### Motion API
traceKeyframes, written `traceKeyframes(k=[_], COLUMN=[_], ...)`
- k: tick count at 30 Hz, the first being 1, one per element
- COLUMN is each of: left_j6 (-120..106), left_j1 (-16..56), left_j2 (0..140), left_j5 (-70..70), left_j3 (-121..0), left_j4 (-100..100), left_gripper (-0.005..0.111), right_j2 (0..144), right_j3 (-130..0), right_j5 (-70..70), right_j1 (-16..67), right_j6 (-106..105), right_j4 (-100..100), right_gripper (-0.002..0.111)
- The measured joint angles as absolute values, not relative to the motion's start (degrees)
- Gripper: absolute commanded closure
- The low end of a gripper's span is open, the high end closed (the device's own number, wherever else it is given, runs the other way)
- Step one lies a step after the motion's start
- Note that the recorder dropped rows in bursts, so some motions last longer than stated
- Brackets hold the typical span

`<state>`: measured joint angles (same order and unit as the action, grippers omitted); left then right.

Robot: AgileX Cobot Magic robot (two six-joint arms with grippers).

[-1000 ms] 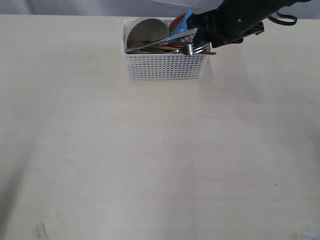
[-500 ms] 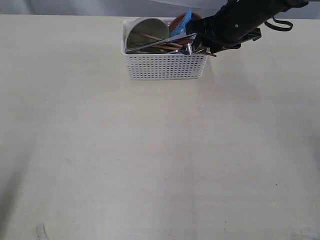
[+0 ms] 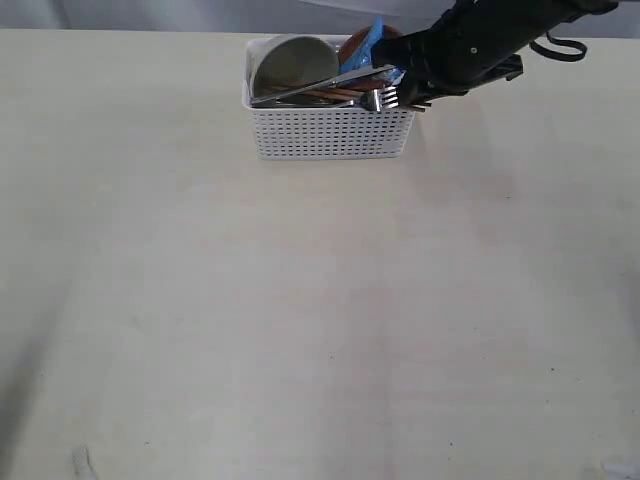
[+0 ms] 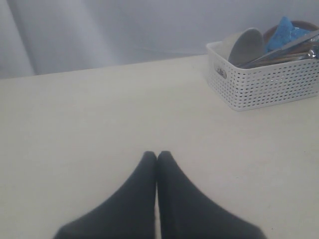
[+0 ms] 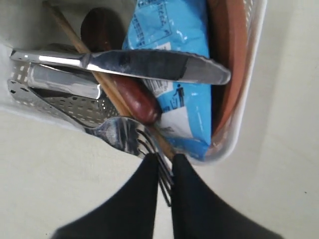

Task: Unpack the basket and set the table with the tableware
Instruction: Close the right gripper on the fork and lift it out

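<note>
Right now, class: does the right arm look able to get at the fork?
Probably yes. The fork pokes its tines out over the rim of the basket with nothing covering them, and the right end effector is closed around them.

Closed left gripper [image 4: 157,158] above bare table [image 4: 89,114]; basket [image 4: 264,84] well apart.

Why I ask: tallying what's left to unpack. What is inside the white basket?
Inside the basket: a bowl on edge, knife, fork, dark wooden spoon, chopstick, blue packet and brown plate. Whatever lies beneath them is covered.
</note>
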<state>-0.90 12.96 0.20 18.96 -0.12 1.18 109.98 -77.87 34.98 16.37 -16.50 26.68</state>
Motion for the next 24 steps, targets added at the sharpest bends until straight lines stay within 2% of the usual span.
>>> traceKeyframes(k=[14,24], left_j6=[-0.9,-0.9], left_j1=[12.96,12.96], left_j2=[0.2,0.2], left_j5=[18.96,18.96], left_j3=[-0.12,-0.12], left_j4=[1.18,1.18], left_gripper=[0.106,0.106], right_j2=[102.65,94.73], right_j3=[-77.87,-77.87], right_j5=[36.47,43.41], right_j1=[16.37,16.37], right_j6=[-16.72,-17.58], right_j4=[27.05,23.66], right_gripper=[0.109,0.109])
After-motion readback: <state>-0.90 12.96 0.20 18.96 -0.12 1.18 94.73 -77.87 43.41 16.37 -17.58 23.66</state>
